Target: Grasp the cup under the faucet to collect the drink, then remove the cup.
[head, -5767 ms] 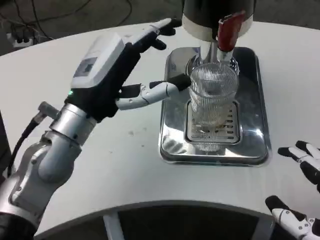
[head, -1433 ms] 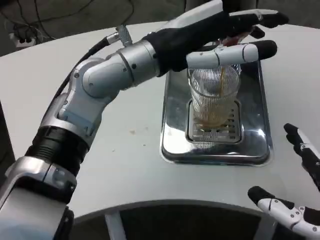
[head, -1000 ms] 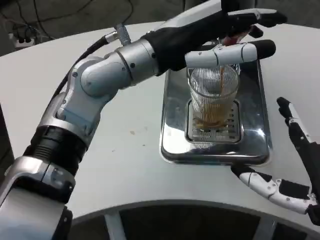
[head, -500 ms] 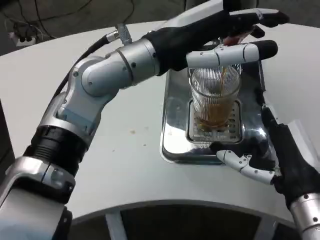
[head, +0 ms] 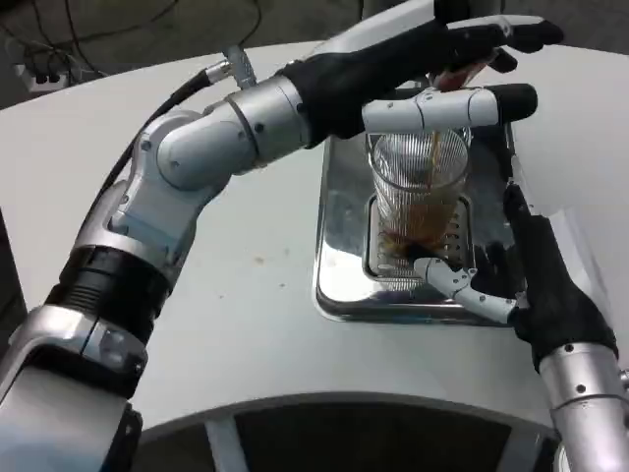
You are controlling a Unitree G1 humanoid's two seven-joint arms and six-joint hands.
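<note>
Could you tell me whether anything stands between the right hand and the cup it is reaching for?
Nothing visible does. The right hand is beside the cup on the metal tray, with only bare tray and grate between them. The left hand is above the cup, at the faucet.

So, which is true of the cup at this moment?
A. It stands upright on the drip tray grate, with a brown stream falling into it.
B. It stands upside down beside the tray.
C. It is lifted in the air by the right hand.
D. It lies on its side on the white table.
A: the cup stands upright on the grate of the drip tray, partly filled with brown drink, and a thin brown stream runs down into it.
</note>
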